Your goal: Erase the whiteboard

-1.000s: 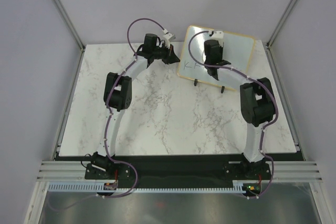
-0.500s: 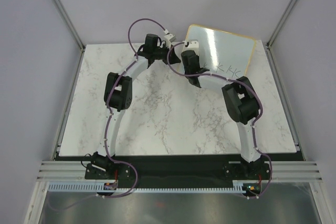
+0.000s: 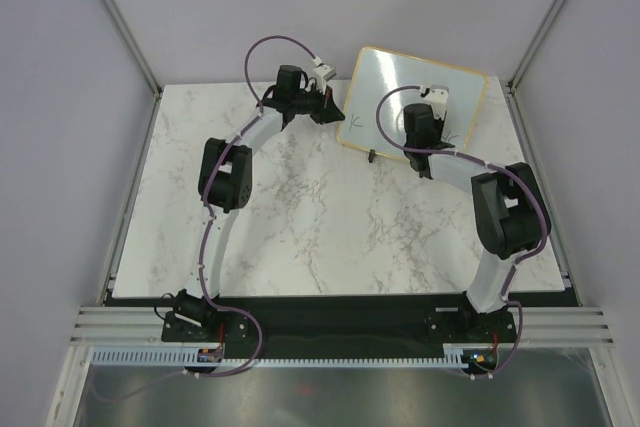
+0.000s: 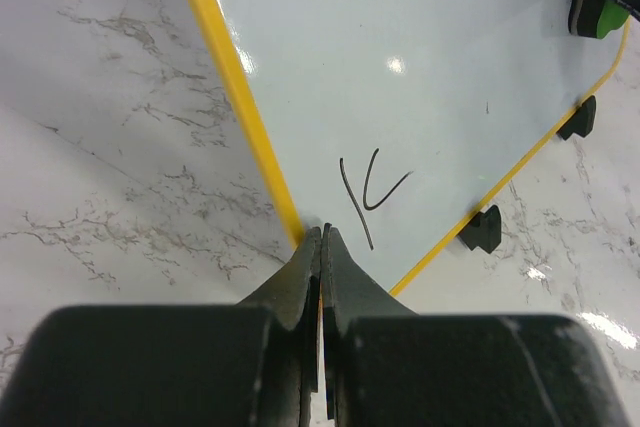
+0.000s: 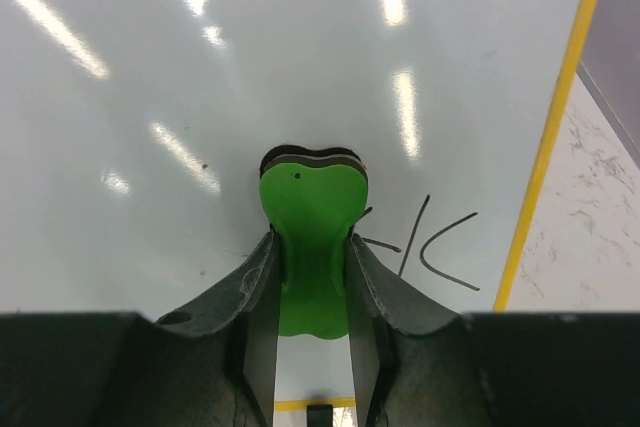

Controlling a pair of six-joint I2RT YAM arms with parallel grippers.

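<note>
See the whiteboard (image 3: pixel 400 72) at the back of the tabletop (image 3: pixel 300 217), on the right side, standing tilted on two little black feet (image 4: pixel 483 229). Look at the left tool (image 4: pixel 321 237): squeezed shut, with its tips against the board's wood edge near the low corner. Look at the right tool (image 5: pixel 312 247): squeezed tight on the green eraser (image 5: pixel 310 192), with the pad on the white face just beside a black K (image 5: pixel 445 242). Find a second K (image 4: pixel 370 192) close to the left tool. Could go wrong by pushing too hard and tipping or sliding the board away from the left tool. Could also miss the marks by wiping too high, or bump the left tool when rubbing near that corner
</note>
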